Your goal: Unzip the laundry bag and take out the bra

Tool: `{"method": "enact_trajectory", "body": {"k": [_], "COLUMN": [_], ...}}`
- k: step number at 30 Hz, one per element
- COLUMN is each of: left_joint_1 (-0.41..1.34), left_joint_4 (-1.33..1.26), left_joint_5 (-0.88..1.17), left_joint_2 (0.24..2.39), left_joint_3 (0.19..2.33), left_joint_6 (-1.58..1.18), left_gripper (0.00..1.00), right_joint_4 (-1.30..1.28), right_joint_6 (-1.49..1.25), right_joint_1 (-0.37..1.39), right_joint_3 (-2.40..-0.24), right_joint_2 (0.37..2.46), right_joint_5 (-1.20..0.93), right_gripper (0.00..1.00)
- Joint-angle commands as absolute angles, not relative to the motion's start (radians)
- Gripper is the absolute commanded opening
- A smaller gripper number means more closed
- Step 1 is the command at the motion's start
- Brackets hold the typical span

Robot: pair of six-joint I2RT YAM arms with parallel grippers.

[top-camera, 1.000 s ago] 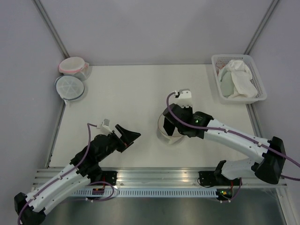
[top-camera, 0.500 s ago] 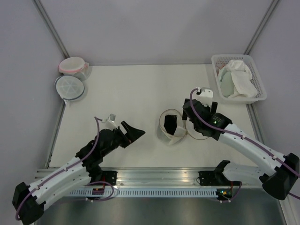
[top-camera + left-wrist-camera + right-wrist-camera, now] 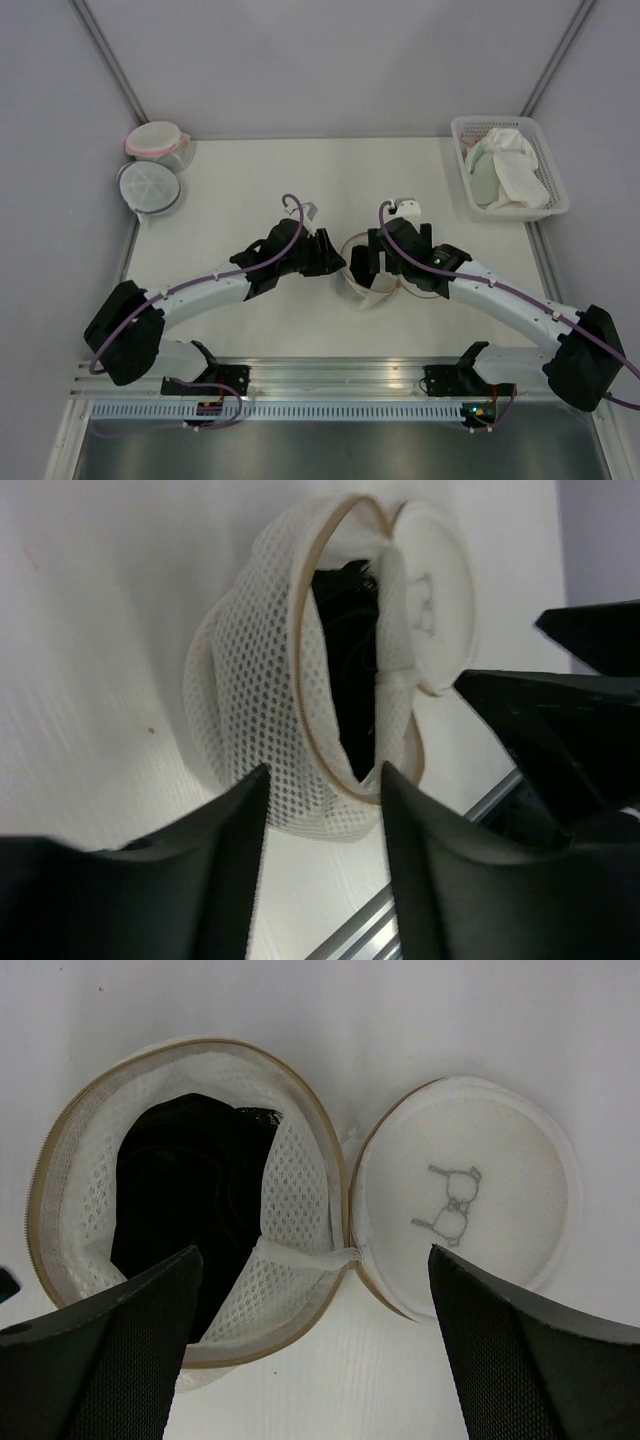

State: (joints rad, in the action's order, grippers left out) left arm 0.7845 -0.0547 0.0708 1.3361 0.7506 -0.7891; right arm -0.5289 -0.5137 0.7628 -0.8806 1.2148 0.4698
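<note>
Right wrist view: we find the laundry bag (image 3: pixel 292 1172) unzipped, the bra (image 3: pixel 180 1195) not yet removed; right gripper (image 3: pixel 312 1260) wide, left gripper (image 3: pixel 323 772) narrower, neither holding anything.

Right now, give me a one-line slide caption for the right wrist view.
Open right pincer above the unzipped laundry bag, its lid flipped aside, the black bra inside.

White table (image 3: pixel 250 190), matte, evenly lit. Pale grey walls (image 3: pixel 330 60) on 3 sides. 2 grey struts (image 3: pixel 103 55) run up the corners. Slotted metal rail (image 3: pixel 340 372) lines the near edge.
</note>
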Motion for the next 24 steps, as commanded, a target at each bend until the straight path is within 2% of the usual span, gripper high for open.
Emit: {"method": "enact_trajectory", "body": {"k": [1, 3, 4, 7, 9, 12, 17, 18, 22, 23, 24], "left_joint_1": [0.782, 0.782, 0.782, 0.782, 0.785, 0.784, 0.784, 0.784, 0.784, 0.784, 0.784], "left_joint_4": [0.027, 0.116, 0.123, 0.120, 0.117, 0.115, 0.103, 0.097, 0.086, 0.083, 0.080], "left_joint_5": [0.097, 0.081, 0.081, 0.095, 0.097, 0.092, 0.097, 0.101, 0.109, 0.110, 0.112], "left_joint_2": [1.454, 1.498, 1.512, 1.531, 1.526, 1.514, 1.511, 1.512, 1.508, 1.506, 1.503], "left_joint_3": [0.856, 0.888, 0.897, 0.894, 0.891, 0.884, 0.867, 0.861, 0.847, 0.844, 0.839], "left_joint_6": [-0.686, -0.680, -0.678, -0.678, -0.680, -0.678, -0.686, -0.687, -0.695, -0.695, -0.695], "left_gripper": [0.45, 0.33, 0.23, 0.02, 0.02, 0.02, 0.02, 0.02, 0.02, 0.02, 0.02], "right_joint_4": [-0.480, -0.465, -0.456, -0.411, -0.362, -0.327, -0.282, -0.279, -0.275, -0.272, -0.268], "right_joint_6": [-0.489, -0.485, -0.480, -0.457, -0.433, -0.408, -0.373, -0.362, -0.344, -0.341, -0.338], "right_joint_1": [0.765, 0.764, 0.764, 0.764, 0.762, 0.761, 0.761, 0.762, 0.761, 0.761, 0.759], "right_joint_3": [-0.882, -0.884, -0.884, -0.888, -0.891, -0.919, -0.969, -0.977, -1.020, -1.025, -1.031], "right_joint_2": [1.212, 1.221, 1.226, 1.255, 1.293, 1.360, 1.482, 1.497, 1.589, 1.603, 1.615], "right_joint_5": [0.449, 0.431, 0.423, 0.372, 0.327, 0.264, 0.238, 0.238, 0.274, 0.287, 0.314], "right_gripper": [0.97, 0.97, 0.96, 0.95, 0.93, 0.81, 0.73, 0.69, 0.65, 0.62, 0.54]}}
